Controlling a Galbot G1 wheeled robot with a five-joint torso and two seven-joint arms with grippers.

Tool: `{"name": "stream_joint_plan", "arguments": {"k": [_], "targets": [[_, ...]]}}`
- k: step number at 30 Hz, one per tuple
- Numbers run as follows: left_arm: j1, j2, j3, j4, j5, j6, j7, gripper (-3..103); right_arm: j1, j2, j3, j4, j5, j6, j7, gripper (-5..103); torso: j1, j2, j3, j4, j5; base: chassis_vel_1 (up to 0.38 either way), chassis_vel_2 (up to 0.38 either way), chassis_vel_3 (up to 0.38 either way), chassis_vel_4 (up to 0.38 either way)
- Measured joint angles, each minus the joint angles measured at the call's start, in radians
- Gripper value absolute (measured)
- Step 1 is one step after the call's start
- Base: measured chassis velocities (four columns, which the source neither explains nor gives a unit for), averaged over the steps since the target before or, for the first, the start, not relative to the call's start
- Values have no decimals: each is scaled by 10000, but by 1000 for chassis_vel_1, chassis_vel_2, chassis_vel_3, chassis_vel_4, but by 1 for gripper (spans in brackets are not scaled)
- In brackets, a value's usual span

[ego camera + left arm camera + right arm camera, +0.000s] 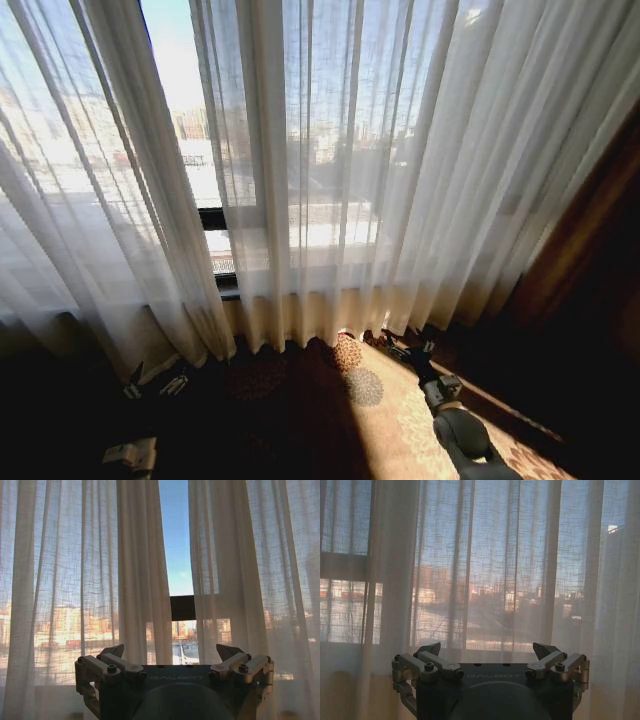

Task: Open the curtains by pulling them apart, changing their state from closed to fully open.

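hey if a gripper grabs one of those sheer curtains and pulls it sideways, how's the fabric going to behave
The curtains will probably be floppy: they hang in soft pleats and end in a loose wavy hem. They look light, thin enough to see buildings through. A pull would likely drag folds along rather than move the panel as one piece. Both the left gripper and right gripper are open.

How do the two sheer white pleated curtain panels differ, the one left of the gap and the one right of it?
The left sheer white pleated curtain panel slants outward toward the floor; the right sheer white pleated curtain panel hangs straighter near the gap and spans more of the window. The left gripper sits below the left panel, the right gripper below the right. Both are see-through and untouched.
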Motion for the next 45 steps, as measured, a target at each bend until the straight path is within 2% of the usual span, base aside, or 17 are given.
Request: {"name": "stream_joint_plan", "arguments": {"k": [39,40,42,44,45], "targets": [[1,0,0,0,0,0,0,100,-14,-3,14,17,13,-22,1,100,1,0,0,0,0,0,0,0,0],[0,0,0,0,0,0,0,100,-60,-15,69,100,74,-133,19,100,0,0,0,3,3,0,0,0,0],[0,0,-1,0,0,0,0,100,-361,-126,493,638,472,-860,209,100,0,0,0,1,-2,0,0,0,0],[1,0,-1,0,0,0,0,100,-432,-151,590,758,561,-1028,252,100,0,0,0,0,-2,0,0,0,0],[0,0,-1,0,0,0,0,100,-596,-204,816,1044,778,-1427,359,100,0,1,0,-2,-1,0,0,0,0]]}}
